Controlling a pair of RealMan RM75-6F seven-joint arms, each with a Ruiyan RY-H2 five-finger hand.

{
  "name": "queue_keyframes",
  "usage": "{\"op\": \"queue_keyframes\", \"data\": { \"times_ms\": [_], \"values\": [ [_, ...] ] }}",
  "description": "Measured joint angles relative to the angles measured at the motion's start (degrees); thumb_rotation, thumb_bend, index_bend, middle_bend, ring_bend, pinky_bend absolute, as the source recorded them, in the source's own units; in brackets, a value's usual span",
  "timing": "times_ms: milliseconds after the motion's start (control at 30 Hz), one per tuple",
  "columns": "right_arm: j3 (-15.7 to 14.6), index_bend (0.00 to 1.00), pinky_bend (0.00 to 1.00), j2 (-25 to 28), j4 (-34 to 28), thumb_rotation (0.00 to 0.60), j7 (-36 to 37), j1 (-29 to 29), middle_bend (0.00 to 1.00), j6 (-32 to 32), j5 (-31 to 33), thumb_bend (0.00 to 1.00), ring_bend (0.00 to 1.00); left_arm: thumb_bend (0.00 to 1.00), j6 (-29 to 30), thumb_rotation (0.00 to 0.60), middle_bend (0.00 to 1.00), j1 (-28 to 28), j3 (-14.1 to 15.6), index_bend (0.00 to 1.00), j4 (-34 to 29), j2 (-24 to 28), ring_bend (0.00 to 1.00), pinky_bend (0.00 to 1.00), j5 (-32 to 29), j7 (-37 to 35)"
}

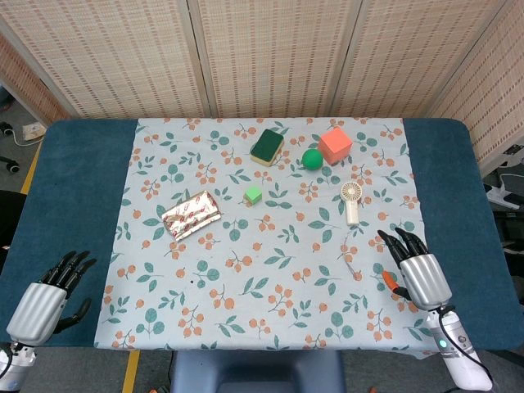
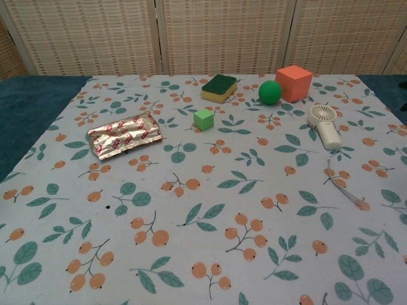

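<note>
Both hands hung apart and empty: left hand (image 1: 49, 296), right hand (image 1: 417, 270) with an orange bit at its thumb.

I see open cloth near me; the snack packet (image 1: 191, 215), fan (image 1: 351, 201) and far blocks crowd the counter (image 1: 82, 180).

L robot hand (image 1: 47, 301): silver shell, blk fingers | R robot hand (image 1: 416, 270): same, orange bit, white wrist w/ blk cable
</note>
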Motion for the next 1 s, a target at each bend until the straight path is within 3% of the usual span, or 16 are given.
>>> {"op": "queue_keyframes", "data": {
  "times_ms": [233, 300, 367, 433, 700, 1000],
  "values": [
    [0.32, 0.0, 0.14, -0.05, -0.54, 0.6, -0.05, 0.13, 0.2, -0.57, 0.64, 0.26, 0.08, 0.39, -0.4, 0.6, 0.07, -0.05, 0.03, 0.13, -0.21, 0.08, 0.05, 0.29, -0.36, 0.16],
    [0.66, 0.0, 0.24, -0.22, -0.48, 0.6, -0.53, 0.29, 0.4, -0.7, 0.87, 0.33, 0.29, 0.39, -0.34, 0.6, 0.07, -0.05, 0.03, 0.13, -0.21, 0.06, 0.05, 0.29, -0.32, 0.19],
    [1.25, 0.0, 0.46, -0.59, -0.13, 0.6, -1.75, 0.57, 0.63, -0.83, 1.27, 0.44, 0.55, 0.39, -0.31, 0.6, 0.07, -0.05, 0.04, 0.13, -0.13, -0.01, 0.05, 0.29, -0.3, 0.18],
    [1.72, 0.0, 0.59, -0.81, -0.11, 0.6, -3.02, 0.89, 0.73, -1.73, 2.4, 0.54, 0.66, 0.39, -0.5, 0.6, 0.07, -0.12, 0.05, 0.13, 0.06, -0.12, 0.05, 0.29, -0.35, 0.16],
    [6.13, 0.03, 0.64, -1.38, -2.2, 0.6, -9.34, 4.67, 0.81, -12.28, 15.23, 0.76, 0.73, 0.39, -3.14, 0.6, 0.07, -0.74, 0.08, 0.13, 0.07, -0.07, 0.05, 0.29, -2.16, 0.44],
    [11.61, 0.03, 0.65, -5.4, 0.63, 0.6, -17.17, 10.9, 0.82, -20.73, 28.94, 0.8, 0.73, 0.39, -2.33, 0.6, 0.07, -0.02, 0.11, 0.13, -1.04, 0.36, 0.05, 0.29, -2.52, 2.59]
  ]
}}
